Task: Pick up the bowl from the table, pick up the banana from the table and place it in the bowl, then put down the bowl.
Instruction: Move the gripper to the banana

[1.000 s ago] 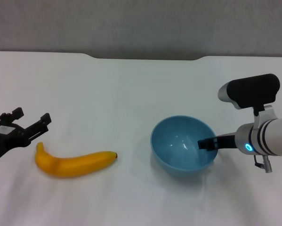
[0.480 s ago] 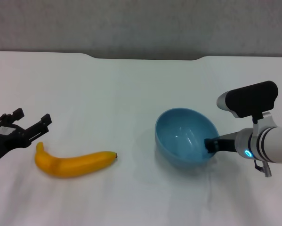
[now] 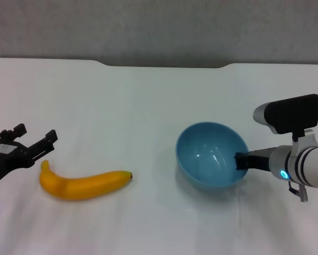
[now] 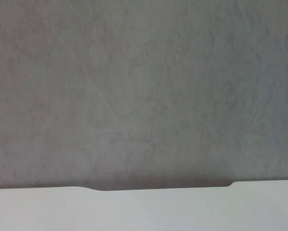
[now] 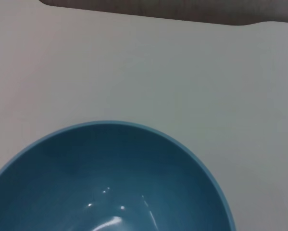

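Right gripper (image 3: 240,160) is clamping the near-side rim of the bowl (image 3: 212,154), which still sits on the table (image 3: 148,106). Left gripper (image 3: 35,143) is hovering spread open, banana (image 3: 82,184) lying just beside its fingertips.

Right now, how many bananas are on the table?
1. The banana lies flat on the table, just beside the left gripper, apart from the bowl. Nothing appears hidden.

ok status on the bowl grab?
Right gripper clamped on the bowl rim, bowl still on the table. Left gripper open beside the banana, not touching. Banana lies on the table. Nothing in the way.
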You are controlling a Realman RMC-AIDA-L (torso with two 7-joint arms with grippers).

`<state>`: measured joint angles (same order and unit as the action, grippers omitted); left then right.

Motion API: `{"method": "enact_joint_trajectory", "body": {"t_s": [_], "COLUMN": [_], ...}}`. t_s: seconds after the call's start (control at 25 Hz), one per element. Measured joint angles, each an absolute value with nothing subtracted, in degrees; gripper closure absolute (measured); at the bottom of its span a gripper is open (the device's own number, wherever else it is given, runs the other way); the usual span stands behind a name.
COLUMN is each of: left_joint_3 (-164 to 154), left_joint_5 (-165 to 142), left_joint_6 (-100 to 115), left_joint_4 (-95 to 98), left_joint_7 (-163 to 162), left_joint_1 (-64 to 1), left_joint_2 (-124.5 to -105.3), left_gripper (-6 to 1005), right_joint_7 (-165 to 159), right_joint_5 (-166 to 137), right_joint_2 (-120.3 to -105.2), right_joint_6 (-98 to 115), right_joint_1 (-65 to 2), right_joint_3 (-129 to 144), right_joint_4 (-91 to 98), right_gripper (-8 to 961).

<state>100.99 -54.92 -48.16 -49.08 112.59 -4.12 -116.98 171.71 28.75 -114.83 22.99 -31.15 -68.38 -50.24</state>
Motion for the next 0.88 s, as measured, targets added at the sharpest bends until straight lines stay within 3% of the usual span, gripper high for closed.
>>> {"method": "enact_joint_trajectory", "body": {"t_s": [0.44,0.88], "left_joint_3": [99.7,101.7], "left_joint_5": [-57.7,-86.1], "left_joint_6": [-48.5,-54.9], "left_joint_4": [-48.8,-60.8], "left_joint_7": [111.6,104.8], "left_joint_1": [-4.6,-5.9], "left_joint_2": [-116.71,-116.29], "left_gripper": [103,104], "right_joint_7": [171.7,171.8], "right_joint_5": [28.3,25.5], "right_joint_2": [-114.65,-114.35], "right_joint_6": [22.9,25.2], "right_joint_1": [-30.7,-27.5], "right_joint_3": [-68.2,-70.3], "right_joint_4": [-51.8,-58.3], "right_gripper": [871,914]}}
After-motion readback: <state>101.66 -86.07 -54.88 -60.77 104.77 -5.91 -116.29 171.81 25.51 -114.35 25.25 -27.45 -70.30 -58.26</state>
